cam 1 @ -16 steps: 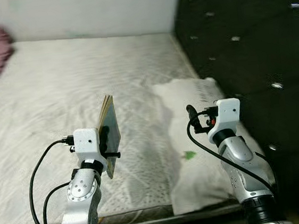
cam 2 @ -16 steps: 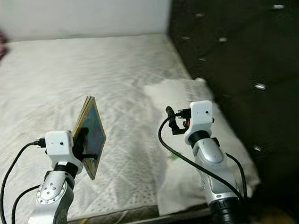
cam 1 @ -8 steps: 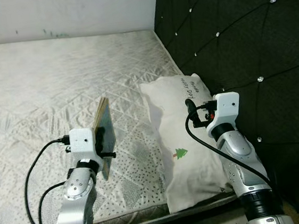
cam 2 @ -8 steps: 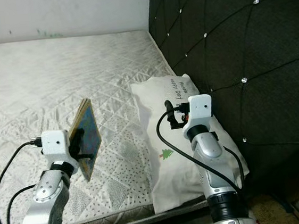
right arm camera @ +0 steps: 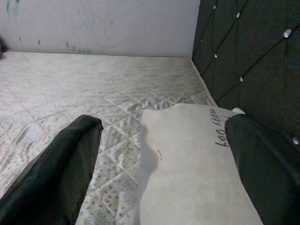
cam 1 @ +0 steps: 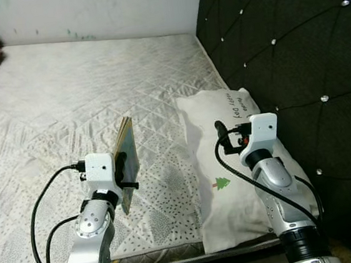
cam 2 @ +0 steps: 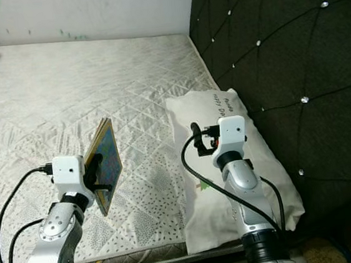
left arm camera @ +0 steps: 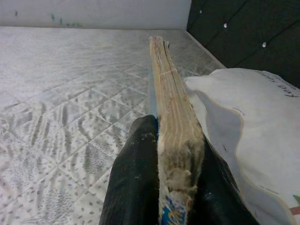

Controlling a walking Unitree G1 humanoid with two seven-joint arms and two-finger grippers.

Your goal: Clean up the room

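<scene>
Left gripper (left arm camera: 161, 187) is clenched on a thin blue-covered book with worn yellowed pages (cam 1: 127, 150), held upright on edge above the white quilted mattress (cam 1: 84, 103). Right gripper (right arm camera: 164, 154), fingers spread and empty, hovers over the white pillow with a green tree print (cam 1: 229, 163) beside the black tufted headboard (cam 1: 292, 44).

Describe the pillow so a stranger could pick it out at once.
Start at the dark tufted headboard along the right side of the quilted mattress. The pillow lies flat right against it, under the open right gripper. It is plain white, with handwritten lettering near one end and a small green tree printed on it.
</scene>
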